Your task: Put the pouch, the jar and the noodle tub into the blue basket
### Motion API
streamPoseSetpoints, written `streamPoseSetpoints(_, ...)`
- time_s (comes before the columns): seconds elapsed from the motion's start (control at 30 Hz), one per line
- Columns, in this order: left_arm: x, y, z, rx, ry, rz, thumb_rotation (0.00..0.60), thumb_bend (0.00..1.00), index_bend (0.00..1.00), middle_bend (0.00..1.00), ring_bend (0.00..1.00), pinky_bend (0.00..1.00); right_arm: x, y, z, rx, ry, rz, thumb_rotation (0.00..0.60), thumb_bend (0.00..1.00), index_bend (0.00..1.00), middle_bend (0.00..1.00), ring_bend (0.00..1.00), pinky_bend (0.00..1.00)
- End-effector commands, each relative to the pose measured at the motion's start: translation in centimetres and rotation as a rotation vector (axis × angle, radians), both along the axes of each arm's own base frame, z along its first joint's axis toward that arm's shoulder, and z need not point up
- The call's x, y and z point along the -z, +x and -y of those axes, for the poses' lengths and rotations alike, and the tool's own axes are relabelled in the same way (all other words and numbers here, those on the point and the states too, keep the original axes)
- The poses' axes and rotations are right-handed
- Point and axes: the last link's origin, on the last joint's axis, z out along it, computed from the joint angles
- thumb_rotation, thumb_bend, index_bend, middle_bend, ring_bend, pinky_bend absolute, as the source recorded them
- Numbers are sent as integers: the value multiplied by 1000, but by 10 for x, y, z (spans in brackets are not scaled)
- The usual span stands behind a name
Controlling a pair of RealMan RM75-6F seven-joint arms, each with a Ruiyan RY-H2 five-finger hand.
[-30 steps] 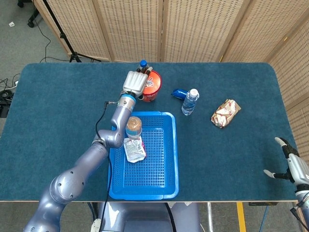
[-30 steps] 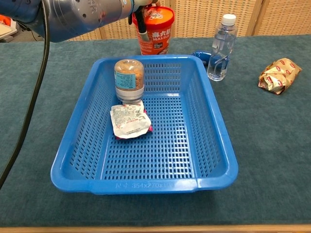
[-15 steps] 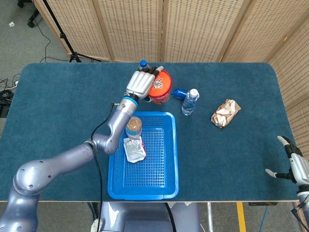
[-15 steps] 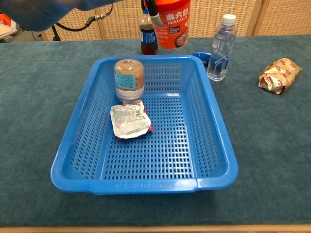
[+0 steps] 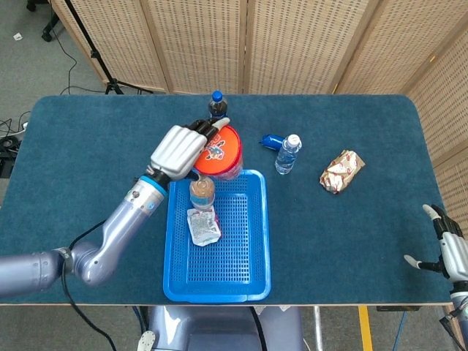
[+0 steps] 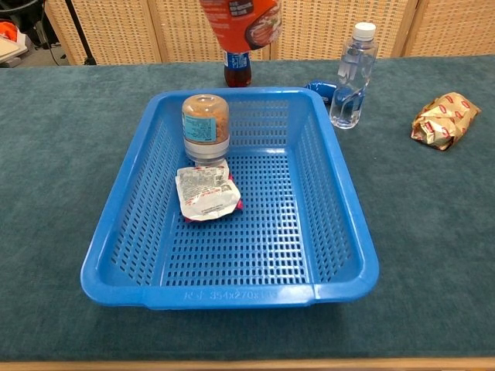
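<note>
Red noodle tub (image 5: pixel 218 151) hangs clamped in the left hand (image 5: pixel 178 150) fingers (image 5: pixel 205 129), above the blue basket (image 5: pixel 252 241) far rim. Below the fingers, jar (image 5: pixel 202 193) and pouch (image 5: pixel 203 225) sit inside. Right hand (image 5: pixel 444 245) fingers spread apart, holding nothing.

my table (image 5: pixel 88 153) wears a dark teal cloth and fills most of the frame. behind it, across the top, stands a folding screen (image 5: pixel 292 44) of woven wicker panels in pale wood frames. in the upper left lies grey floor (image 5: pixel 29 66) with a black tripod leg (image 5: pixel 91 51), a cable and chair castors. the light is even.
</note>
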Motion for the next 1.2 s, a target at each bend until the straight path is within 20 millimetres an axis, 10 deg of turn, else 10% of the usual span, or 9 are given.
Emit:
streamPoseSetpoints(0.03,-6,-20,27,1,-24,-26,600,439,533,126,231,450,0,2,-1,-7,-6,-9,600,156,0,0,0,0)
streamPoseSetpoints(0.47,16,-25,99,84,-184,-25,600,316,38,0,0,216,-1,23,-12,-66,-46,-45,600,156,0,0,0,0)
streamPoseSetpoints(0.7,15,-33,119,88,-162,0,600,303,0,0,0,146,0,33,-20,-101,-44,-52,600,156,0,0,0,0)
streamPoseSetpoints(1.2,-51,-155,136,-259,61,-170,600,218,0,0,0,8,4,43,-24,-137,-29,-76,600,156,0,0,0,0)
